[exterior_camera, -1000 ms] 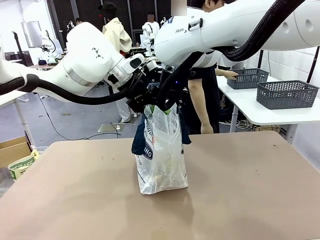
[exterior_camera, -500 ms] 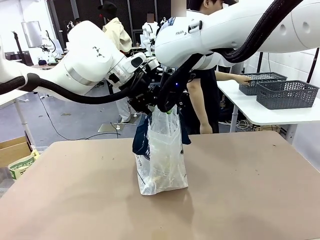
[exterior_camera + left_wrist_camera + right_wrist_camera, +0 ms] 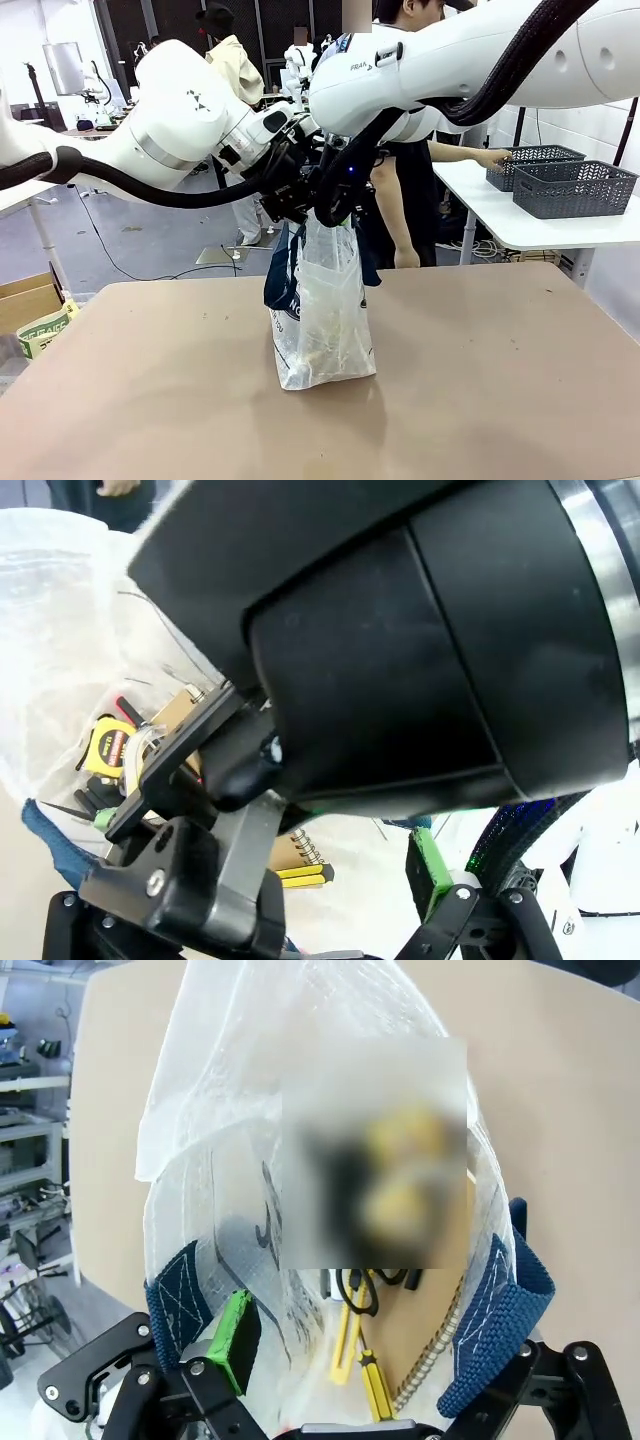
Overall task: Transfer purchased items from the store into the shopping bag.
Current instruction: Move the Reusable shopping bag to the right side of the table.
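Standing on the table point(image 3: 500, 390): the shopping bag point(image 3: 322, 320), upright, translucent whitish plastic, its top gathered narrow under the two hands.
Bag handles: navy straps point(image 3: 281, 272) hang loose down both sides of the bag's upper half.
Left hand point(image 3: 292, 205): at the bag's mouth, coming in from the bag's left; jaws spread wide, gripping nothing that can be made out. In the left wrist view one green-padded finger point(image 3: 428, 872) hangs over the bag's opening, and the black body of the other arm's hand blocks much of that view.
Right hand point(image 3: 400, 1350): at the bag's mouth, coming in from the bag's right, close against the left hand; jaws spread wide. The bag's plastic lies between its fingers, a green pad point(image 3: 236, 1332) right by the plastic; whether it presses the bag cannot be told.
Purchased items point(image 3: 360, 1345): inside the bag, at its bottom; among them a yellow tape measure point(image 3: 108, 748), a spiral notebook point(image 3: 298, 848) and yellow-handled tools.
Person point(image 3: 400, 190): standing just behind the bag, turned away to its right, one hand point(image 3: 492, 157) on a dark grey basket point(image 3: 540, 155).
Second basket point(image 3: 575, 187): beside the first, on a white side table point(image 3: 520, 225) behind and to the right of the bag.
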`<state>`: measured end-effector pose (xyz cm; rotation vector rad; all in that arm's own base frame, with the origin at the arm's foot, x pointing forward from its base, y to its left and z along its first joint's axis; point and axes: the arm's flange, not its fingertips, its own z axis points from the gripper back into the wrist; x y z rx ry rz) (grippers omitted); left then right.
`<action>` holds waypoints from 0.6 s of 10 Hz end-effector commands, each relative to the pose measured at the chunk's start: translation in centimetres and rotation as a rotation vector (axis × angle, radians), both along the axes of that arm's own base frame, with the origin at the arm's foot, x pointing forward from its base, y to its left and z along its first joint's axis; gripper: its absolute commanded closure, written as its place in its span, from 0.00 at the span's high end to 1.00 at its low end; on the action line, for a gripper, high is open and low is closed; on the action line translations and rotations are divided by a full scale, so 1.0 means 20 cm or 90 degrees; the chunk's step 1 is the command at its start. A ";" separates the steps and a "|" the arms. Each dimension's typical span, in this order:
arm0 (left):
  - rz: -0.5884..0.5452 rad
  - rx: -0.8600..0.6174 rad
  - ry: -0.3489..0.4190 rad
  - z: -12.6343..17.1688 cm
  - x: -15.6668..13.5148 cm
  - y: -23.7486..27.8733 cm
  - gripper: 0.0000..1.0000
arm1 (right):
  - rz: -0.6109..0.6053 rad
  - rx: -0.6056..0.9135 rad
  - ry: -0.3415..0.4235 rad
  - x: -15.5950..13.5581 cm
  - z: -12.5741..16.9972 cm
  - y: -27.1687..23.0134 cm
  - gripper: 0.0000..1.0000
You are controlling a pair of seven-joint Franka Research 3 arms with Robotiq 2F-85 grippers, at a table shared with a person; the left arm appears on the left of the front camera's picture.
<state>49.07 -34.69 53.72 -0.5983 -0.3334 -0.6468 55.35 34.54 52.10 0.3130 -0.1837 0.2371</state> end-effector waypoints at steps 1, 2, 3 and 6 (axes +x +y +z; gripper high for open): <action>-0.023 -0.016 -0.009 -0.03 -0.01 -0.05 1.00 | 0.007 0.042 0.007 -0.01 -0.01 0.09 1.00; -0.020 -0.013 -0.009 -0.04 -0.01 -0.06 1.00 | 0.006 0.042 0.006 -0.01 -0.02 0.09 1.00; -0.024 -0.009 -0.011 -0.04 -0.02 -0.08 1.00 | 0.000 0.043 0.009 -0.01 -0.03 0.10 1.00; -0.013 0.003 -0.010 -0.04 -0.04 -0.12 1.00 | 0.004 0.045 0.012 0.00 -0.05 0.12 1.00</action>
